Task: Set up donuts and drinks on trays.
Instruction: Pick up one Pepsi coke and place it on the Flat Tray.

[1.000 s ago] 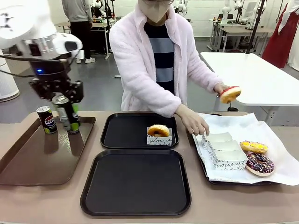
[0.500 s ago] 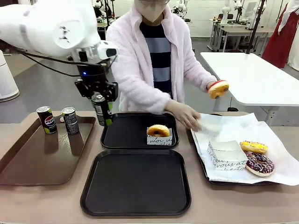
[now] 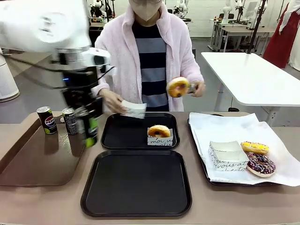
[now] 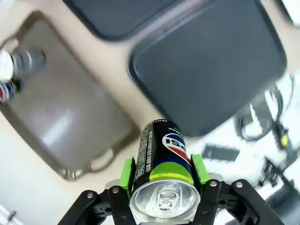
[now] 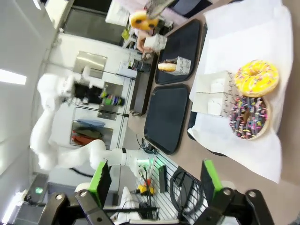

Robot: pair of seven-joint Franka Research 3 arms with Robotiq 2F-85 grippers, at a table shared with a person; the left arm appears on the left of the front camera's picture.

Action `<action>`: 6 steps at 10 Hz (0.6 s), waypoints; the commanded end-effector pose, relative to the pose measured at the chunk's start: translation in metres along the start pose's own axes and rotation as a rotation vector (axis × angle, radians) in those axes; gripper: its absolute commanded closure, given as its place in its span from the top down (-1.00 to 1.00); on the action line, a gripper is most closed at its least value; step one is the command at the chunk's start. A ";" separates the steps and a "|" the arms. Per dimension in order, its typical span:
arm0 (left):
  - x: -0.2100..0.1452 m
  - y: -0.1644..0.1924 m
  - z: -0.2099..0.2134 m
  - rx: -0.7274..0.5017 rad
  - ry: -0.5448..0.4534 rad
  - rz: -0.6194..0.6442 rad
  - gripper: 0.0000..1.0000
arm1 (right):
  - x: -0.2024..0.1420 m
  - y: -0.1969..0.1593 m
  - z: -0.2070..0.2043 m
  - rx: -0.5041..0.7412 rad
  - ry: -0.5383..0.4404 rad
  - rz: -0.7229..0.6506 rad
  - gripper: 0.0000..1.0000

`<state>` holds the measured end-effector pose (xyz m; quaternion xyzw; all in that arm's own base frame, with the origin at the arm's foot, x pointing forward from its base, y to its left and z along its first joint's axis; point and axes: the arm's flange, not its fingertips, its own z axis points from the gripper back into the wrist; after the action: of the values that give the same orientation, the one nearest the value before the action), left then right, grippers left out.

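Left gripper [image 4: 162, 174] is clamped on a slim black soda can with a silver top [image 4: 164, 150], a green pad on each flank and the logo facing out. From the front my left arm is smeared with blur, and the can hangs low near the gap between the brown rectangular tray [image 3: 28, 164] and the far matte black square tray [image 3: 122, 133] (I can't tell which rim it's over). Two more black cans [image 3: 46, 120] stand upright, side by side, at the brown tray's far end. On the far tray sits a golden-glazed ring donut in a white paper sleeve with black script [image 3: 159, 132]. The near matte black square tray [image 3: 136, 183] lies just in front. The person's one hand [image 3: 112, 101] holds a loose white sleeve [image 3: 135, 108] above the far tray's back rim, while the other hand [image 3: 199, 88] holds up a golden ring donut [image 3: 178, 87]. Right gripper [image 5: 157, 180] has its jaws apart with nothing between them. On the paper-lined tray [image 3: 234, 126] a yellow-iced donut [image 5: 256, 77] lies just beside a chocolate-sprinkled donut [image 5: 248, 117].
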<state>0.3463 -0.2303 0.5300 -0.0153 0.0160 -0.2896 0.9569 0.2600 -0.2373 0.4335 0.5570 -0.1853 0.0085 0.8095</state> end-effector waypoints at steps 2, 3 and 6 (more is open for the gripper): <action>-0.087 -0.009 0.015 0.032 -0.036 -0.081 0.16 | 0.001 0.000 0.002 0.012 -0.005 0.012 1.00; -0.075 -0.005 0.021 0.030 -0.055 -0.046 0.16 | 0.001 0.000 0.002 0.012 -0.005 0.012 1.00; -0.087 -0.010 0.014 0.016 0.010 -0.086 0.16 | 0.001 0.000 0.002 0.012 -0.005 0.012 1.00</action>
<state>0.2645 -0.1860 0.5440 -0.0066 0.0188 -0.3288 0.9442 0.2599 -0.2375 0.4333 0.5571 -0.1852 0.0082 0.8095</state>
